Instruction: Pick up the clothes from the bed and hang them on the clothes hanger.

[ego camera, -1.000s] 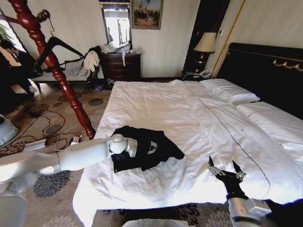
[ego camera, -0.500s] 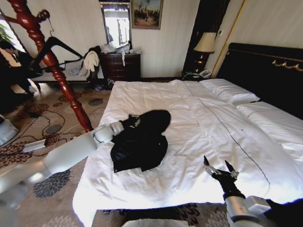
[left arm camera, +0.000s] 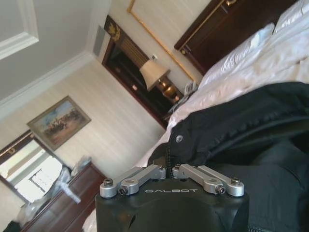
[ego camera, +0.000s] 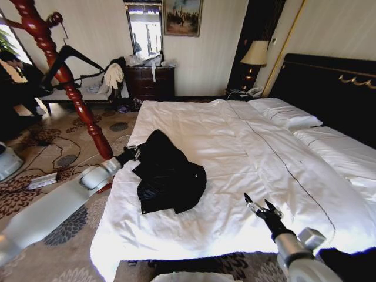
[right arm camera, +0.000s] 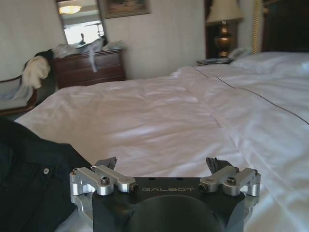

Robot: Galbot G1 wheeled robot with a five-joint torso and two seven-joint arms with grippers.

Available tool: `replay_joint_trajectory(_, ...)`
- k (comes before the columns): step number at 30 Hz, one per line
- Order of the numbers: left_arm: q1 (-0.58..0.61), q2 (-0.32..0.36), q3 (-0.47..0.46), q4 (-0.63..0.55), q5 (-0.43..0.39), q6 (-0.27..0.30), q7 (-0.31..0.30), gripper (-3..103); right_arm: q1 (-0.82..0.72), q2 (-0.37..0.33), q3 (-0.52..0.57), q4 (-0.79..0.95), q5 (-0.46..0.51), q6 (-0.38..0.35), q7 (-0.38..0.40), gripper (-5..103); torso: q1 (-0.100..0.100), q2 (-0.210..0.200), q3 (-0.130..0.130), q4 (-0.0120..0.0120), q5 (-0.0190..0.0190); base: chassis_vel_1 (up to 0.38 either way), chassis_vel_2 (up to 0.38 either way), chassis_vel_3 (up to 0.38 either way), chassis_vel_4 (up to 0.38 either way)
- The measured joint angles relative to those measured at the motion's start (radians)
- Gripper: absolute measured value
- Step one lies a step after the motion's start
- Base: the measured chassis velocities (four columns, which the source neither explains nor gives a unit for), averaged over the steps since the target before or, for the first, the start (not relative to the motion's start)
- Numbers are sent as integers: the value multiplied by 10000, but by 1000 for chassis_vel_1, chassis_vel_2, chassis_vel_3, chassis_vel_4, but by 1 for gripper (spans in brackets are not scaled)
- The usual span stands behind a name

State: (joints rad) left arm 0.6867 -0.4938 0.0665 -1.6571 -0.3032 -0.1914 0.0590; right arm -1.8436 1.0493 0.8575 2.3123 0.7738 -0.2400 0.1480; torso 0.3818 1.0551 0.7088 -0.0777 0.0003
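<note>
The left gripper, clamped on an edge of the clothes, holds that edge raised at the bed's near-left side while the rest lies bunched on the sheet. Gripped by so little cloth, the garment could slip free or drag. The right gripper hovers wide open over the bed's near side; both wrists read "GALBOT".

smooth pale grey arms, black wrist housings marked galbot, silver screwed finger links, black fingertips
</note>
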Motion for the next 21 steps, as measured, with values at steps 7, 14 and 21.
replay_joint_trajectory(7,1134,142,-645,-479,367,-61,-5,0,1201,-1510,-162,-1288,1289,-241,-478,100,0,0,0,-11,-2,0,0,0,0)
replay_joint_trajectory(14,2338,357,-1358,-1030,669,-15,-145,0,2550,-1720,-1399,-1863,545,-354,-981,100,0,0,0,5,-4,0,0,0,0)
replay_joint_trajectory(21,3086,635,-1847,-1291,719,-33,-247,0,4002,-1762,-2614,-1884,2992,-1002,-1157,100,0,0,1,0,-5,0,0,0,0)
